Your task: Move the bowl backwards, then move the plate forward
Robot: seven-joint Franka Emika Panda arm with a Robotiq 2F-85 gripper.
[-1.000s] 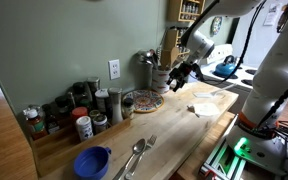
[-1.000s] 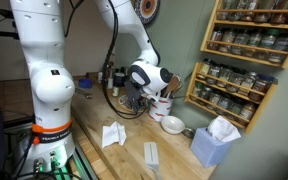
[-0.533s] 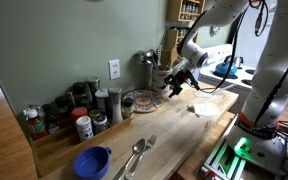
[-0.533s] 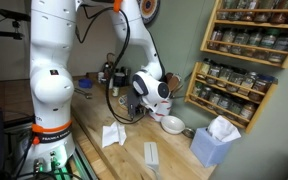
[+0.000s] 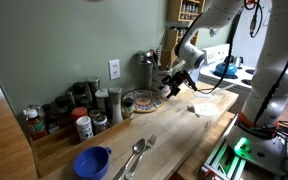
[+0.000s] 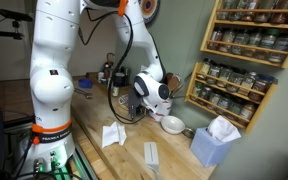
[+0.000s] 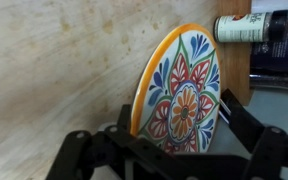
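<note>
The plate (image 5: 144, 101), with its orange, blue and white pattern, lies flat on the wooden counter by the wall. In the wrist view it (image 7: 184, 60) fills the space just ahead of the jaws. My gripper (image 5: 172, 86) is open, low over the counter, with the fingers by the plate's near edge (image 7: 179, 118); I cannot tell whether they touch it. The small white bowl (image 6: 172, 124) sits on the counter past the gripper (image 6: 140, 105), toward the tissue box. It is hidden in the wrist view.
Spice jars and tins (image 5: 84, 105) line the wall beside the plate, and a dark bottle (image 7: 246, 27) lies just past it. A blue bowl (image 5: 92, 160), a spoon, a fork (image 5: 136, 155), a crumpled napkin (image 6: 112, 135), a tissue box (image 6: 216, 141) and a jar shelf (image 6: 239, 60) are around.
My gripper has moved down and away from the white bowl's side toward the plate. The plate and the bowl have not moved.
</note>
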